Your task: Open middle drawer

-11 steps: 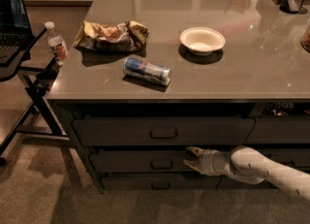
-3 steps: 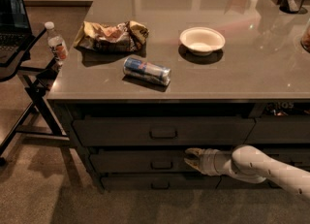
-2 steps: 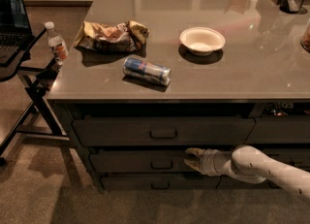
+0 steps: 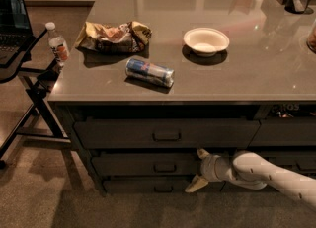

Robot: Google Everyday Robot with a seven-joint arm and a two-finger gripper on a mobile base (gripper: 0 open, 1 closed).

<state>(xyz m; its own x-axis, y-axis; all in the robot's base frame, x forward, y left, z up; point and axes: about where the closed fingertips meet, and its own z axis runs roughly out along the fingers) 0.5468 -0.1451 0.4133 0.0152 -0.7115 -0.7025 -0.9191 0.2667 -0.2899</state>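
Note:
The middle drawer (image 4: 148,165) is the wide dark front with a small pull (image 4: 164,168) at its centre, below the taller top drawer (image 4: 165,134). It sits flush with the other fronts. My gripper (image 4: 199,169) is low on the right, at the end of the white arm (image 4: 276,177), just right of the pull and against the drawer front. It is open, with one finger at the front's top edge and the other down by the bottom drawer (image 4: 158,187). It holds nothing.
On the grey countertop (image 4: 256,69) lie a crumpled chip bag (image 4: 113,35), a can on its side (image 4: 149,72) and a white bowl (image 4: 206,40). A water bottle (image 4: 57,43) stands on a black folding stand (image 4: 29,81) at the left, beside a laptop (image 4: 12,19).
The gripper's fingers now stand further apart, the lower one reaching down further. The arm has hardly moved, and the drawer front has not moved.

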